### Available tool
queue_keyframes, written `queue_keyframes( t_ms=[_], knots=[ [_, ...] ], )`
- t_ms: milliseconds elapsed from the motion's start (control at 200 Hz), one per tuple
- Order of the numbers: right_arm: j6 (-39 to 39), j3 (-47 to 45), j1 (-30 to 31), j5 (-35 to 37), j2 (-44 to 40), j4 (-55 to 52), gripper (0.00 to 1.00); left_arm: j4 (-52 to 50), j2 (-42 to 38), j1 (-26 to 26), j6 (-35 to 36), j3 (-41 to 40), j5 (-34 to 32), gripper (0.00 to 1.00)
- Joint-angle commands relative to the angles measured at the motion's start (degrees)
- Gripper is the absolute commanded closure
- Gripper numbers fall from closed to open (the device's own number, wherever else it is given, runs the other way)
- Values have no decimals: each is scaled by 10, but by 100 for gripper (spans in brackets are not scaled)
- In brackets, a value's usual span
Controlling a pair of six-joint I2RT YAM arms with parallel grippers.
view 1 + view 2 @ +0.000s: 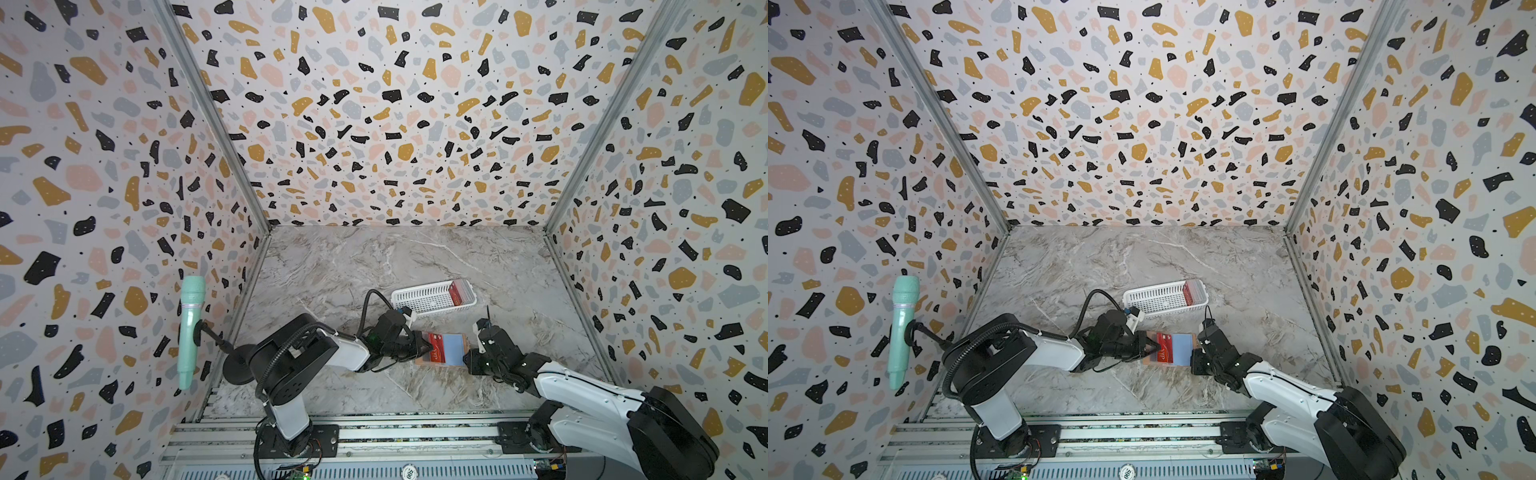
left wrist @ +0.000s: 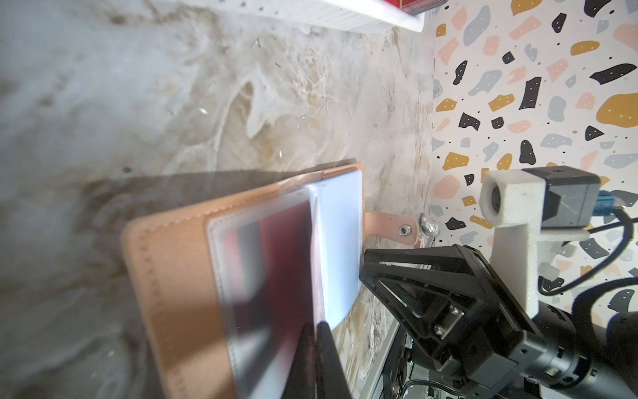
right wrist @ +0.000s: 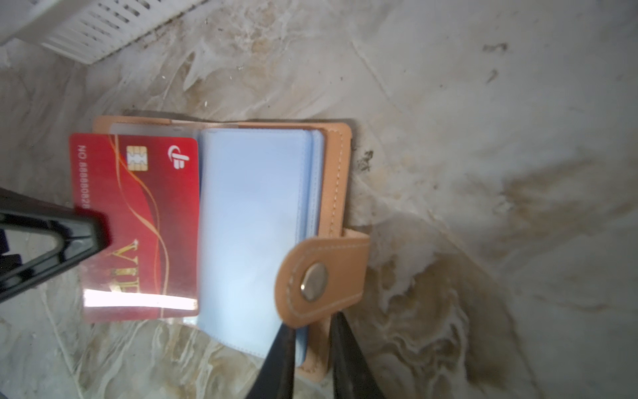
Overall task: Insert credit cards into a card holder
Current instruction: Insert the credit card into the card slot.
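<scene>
The card holder (image 1: 454,345) (image 1: 1184,345) lies open on the marble table, tan outside, with pale blue sleeves inside. My left gripper (image 1: 420,347) (image 2: 316,326) is shut on a red VIP credit card (image 3: 138,207) (image 1: 436,352), holding it over the holder's left half by a clear sleeve. Whether the card's edge is inside that sleeve I cannot tell. My right gripper (image 1: 469,357) (image 3: 312,331) is part open, its fingers astride the holder's right edge just below the snap strap (image 3: 314,276).
A white slotted basket (image 1: 428,298) (image 1: 1158,298) stands just behind the holder, with more red cards (image 1: 460,291) at its right end. A mint-green microphone (image 1: 190,328) on a black stand is at the left wall. Patterned walls enclose the table on three sides.
</scene>
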Motion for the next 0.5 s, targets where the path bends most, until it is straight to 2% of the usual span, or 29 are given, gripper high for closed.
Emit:
queue_keyframes(
  t_ms=[0,491],
  knots=[
    [-7,4,-2,7,5,-13,78,-10,13,2,13,12,15,100],
    [-5,4,-2,24,16,-28,78,-3,35,2,18,27,41,100]
  ],
)
